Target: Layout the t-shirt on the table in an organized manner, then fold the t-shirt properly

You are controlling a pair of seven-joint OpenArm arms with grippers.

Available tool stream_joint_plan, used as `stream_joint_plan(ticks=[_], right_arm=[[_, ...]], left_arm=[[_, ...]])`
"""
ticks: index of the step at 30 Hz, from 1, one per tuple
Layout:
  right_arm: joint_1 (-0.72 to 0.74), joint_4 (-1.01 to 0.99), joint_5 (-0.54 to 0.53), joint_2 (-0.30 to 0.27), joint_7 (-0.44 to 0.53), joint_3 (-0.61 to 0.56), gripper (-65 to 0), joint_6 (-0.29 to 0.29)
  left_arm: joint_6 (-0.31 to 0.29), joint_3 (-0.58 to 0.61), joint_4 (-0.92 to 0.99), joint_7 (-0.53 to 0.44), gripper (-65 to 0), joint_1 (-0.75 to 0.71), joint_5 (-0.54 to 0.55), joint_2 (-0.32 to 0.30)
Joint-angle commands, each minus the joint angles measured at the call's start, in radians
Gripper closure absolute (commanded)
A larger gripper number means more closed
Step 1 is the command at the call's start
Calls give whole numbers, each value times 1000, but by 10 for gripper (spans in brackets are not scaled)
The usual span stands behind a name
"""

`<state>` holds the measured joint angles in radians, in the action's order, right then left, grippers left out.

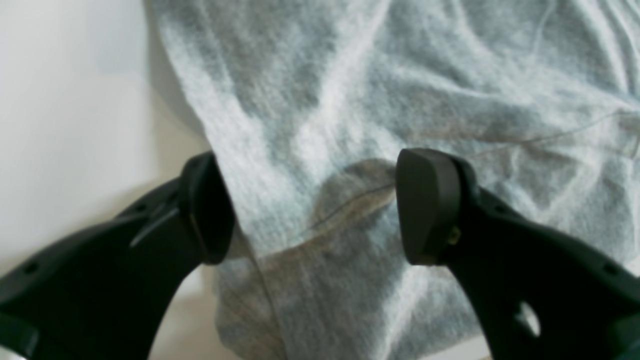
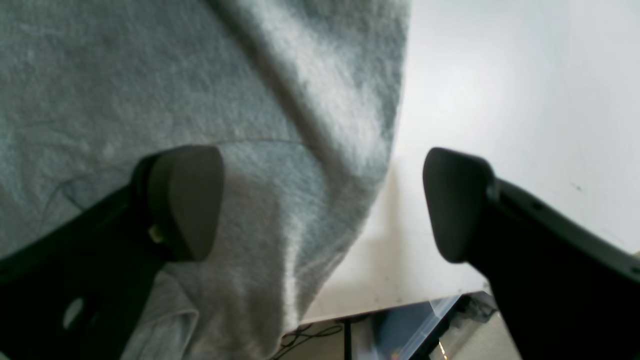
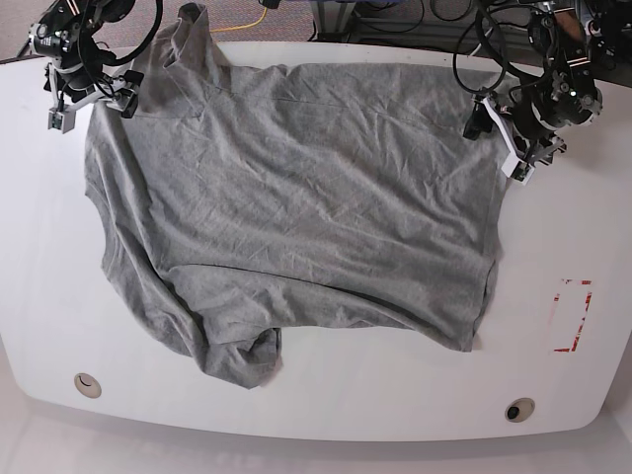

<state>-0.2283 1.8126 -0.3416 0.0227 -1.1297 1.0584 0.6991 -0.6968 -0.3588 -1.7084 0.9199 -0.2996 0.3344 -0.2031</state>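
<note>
The t-shirt [image 3: 296, 197] is spread over the white desk [image 3: 553, 385], filling the upper and central part of the base view, with wrinkles throughout. A bunched fold is seen at its lower left [image 3: 237, 360], and another portion is drawn up past the desk's far edge at the upper left [image 3: 188, 25]. The left tool [image 3: 501, 139] is found at the upper right of the base view, at the shirt's right-hand edge. In the left wrist view its jaws are set wide, with the fabric edge [image 1: 310, 210] lying between the two fingers; no grip on the cloth is made out. The right tool [image 3: 89, 99] is found at the upper left of the base view, at the shirt's corner there. In the right wrist view its jaws are likewise set wide: one finger [image 2: 185, 200] is seen over the fabric, the other [image 2: 457, 200] over bare desk. A red rectangular mark [image 3: 571, 316] is noted at the lower right of the base view, well apart from the shirt, and two round holes [image 3: 519, 409] near the bottom edge.
</note>
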Motion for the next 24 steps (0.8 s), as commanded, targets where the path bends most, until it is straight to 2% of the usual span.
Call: stream_joint_plan(ticks=[1,10,13,17,20,24], right_arm=[[2,17,-11,-11,17,3,-599,-1],[2,17,-11,-11,15,3,-599,-1],[2,17,-12,-11,15,3,-599,-1],[2,17,-12,-11,15,3,-599,-1],[2,17,-12,-11,15,3,-599,-1],[2,17,-12,-11,15,3,-599,-1]], left_arm=[[-1,-3,-18,-15,-440,3,10,-9],[-1,-4,-18,-15,-422,3,12,-11],[-1,-6,-18,-15,-346,3,12,-11],[-1,-7,-18,-15,-190,3,12,-11],[-1,-7,-18,-15,-115,3,10,-11],[-1,-6,-18,-15,-63,4,10,-11]])
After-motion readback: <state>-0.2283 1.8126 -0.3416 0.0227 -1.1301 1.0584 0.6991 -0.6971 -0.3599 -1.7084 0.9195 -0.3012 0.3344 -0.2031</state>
